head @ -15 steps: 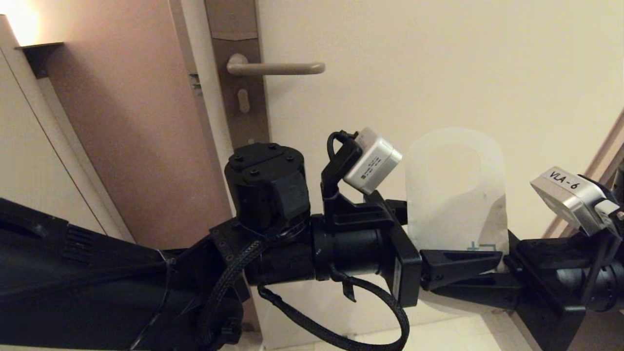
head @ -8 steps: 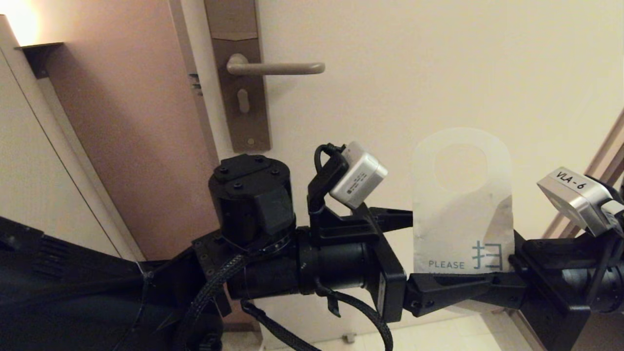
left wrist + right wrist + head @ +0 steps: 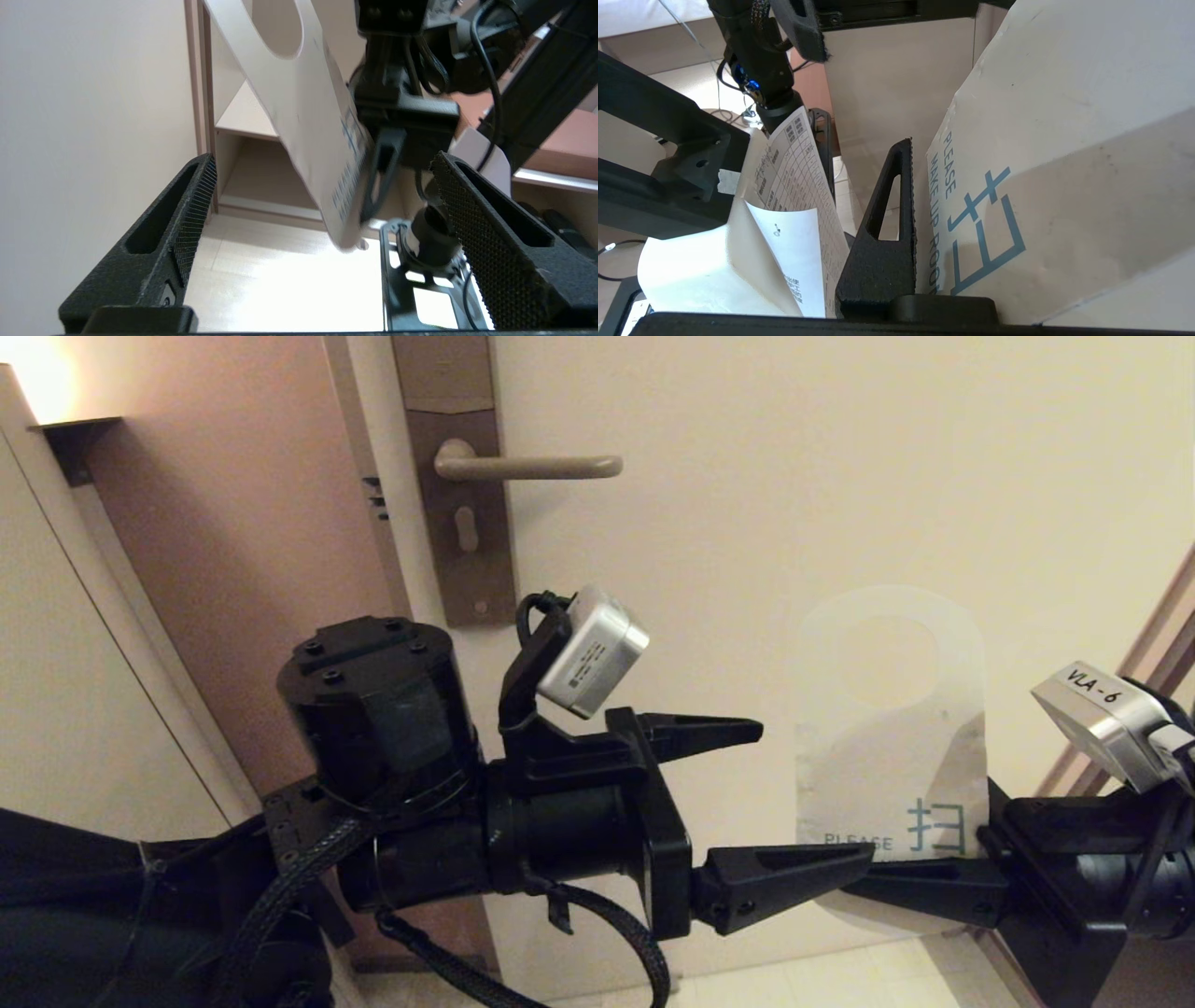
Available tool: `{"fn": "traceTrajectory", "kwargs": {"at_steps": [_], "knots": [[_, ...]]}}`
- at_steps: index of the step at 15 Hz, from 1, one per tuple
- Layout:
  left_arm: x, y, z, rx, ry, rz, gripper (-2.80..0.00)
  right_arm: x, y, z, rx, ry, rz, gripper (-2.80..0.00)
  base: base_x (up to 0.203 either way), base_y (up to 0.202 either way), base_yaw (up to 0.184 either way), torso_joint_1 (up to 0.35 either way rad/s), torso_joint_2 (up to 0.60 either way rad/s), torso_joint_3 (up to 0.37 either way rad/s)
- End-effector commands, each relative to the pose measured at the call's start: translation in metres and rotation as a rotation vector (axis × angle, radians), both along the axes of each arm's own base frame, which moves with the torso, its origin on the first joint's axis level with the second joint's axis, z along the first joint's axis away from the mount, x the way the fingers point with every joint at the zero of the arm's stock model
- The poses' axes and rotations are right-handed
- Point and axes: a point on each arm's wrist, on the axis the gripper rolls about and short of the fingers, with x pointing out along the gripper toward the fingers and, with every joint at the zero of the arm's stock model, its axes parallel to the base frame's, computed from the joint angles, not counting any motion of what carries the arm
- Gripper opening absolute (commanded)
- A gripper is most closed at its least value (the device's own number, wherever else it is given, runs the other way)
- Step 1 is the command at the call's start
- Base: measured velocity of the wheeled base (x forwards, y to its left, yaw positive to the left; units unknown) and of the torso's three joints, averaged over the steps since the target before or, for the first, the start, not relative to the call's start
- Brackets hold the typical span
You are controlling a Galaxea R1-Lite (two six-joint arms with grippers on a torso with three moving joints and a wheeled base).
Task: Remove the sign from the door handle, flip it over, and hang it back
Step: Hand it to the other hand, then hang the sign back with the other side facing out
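Observation:
The sign (image 3: 887, 737) stands upright in front of the door, at the right. Its white side faces me, with the oval hole at the top and teal "PLEASE MAKE UP ROOM" near the bottom (image 3: 1041, 163). My right gripper (image 3: 924, 873) is shut on the sign's lower edge; one finger (image 3: 901, 196) shows and the other is hidden behind the card. My left gripper (image 3: 817, 795) is open and empty just left of the sign, with the card (image 3: 299, 93) ahead of its spread jaws (image 3: 322, 161). The door handle (image 3: 532, 467) is bare, up at the left on its brown lock plate (image 3: 485, 560).
A small thumb-turn (image 3: 464, 529) sits below the handle. A dark wall bracket (image 3: 79, 439) is at the upper left. A door frame edge (image 3: 1158, 644) runs behind the right arm. A printed paper sheet (image 3: 794, 186) hangs on the robot's body. A low shelf unit (image 3: 261, 154) stands beyond.
My left gripper has drawn back to the left, off the sign, with its fingers spread. The sign stays upright in the right gripper and has hardly moved.

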Motion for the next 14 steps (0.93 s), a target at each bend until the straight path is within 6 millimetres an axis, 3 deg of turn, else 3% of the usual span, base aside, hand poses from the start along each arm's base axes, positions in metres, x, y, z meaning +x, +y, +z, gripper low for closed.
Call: {"fn": "traceTrajectory", "kwargs": {"at_steps": [1, 5, 6, 11, 14], "knots": [[-0.007, 0.013, 0.005, -0.012, -0.011, 0.005, 0.00, -0.001, -0.002, 0.000, 0.003, -0.005, 0.000, -2.80, 0.000, 0.000, 0.000, 0.000, 0.00, 0.000], [-0.020, 0.040, 0.005, -0.008, -0.007, 0.034, 0.00, 0.000, -0.007, -0.001, 0.002, -0.001, -0.026, -2.80, 0.000, 0.000, 0.000, 0.000, 0.00, 0.000], [-0.023, 0.046, 0.005, -0.006, -0.008, 0.041, -2.80, 0.000, -0.008, -0.001, 0.002, -0.003, -0.032, -2.80, 0.000, 0.000, 0.000, 0.000, 0.00, 0.000], [-0.017, 0.073, 0.001, 0.008, -0.008, 0.144, -2.80, -0.005, -0.013, -0.003, 0.000, -0.002, -0.049, -2.80, 0.000, 0.000, 0.000, 0.000, 0.00, 0.000], [-0.007, 0.083, -0.007, 0.075, -0.074, 0.363, -2.80, -0.010, -0.016, -0.002, 0.002, -0.016, -0.060, -2.80, 0.000, 0.000, 0.000, 0.000, 0.00, 0.000]]}}
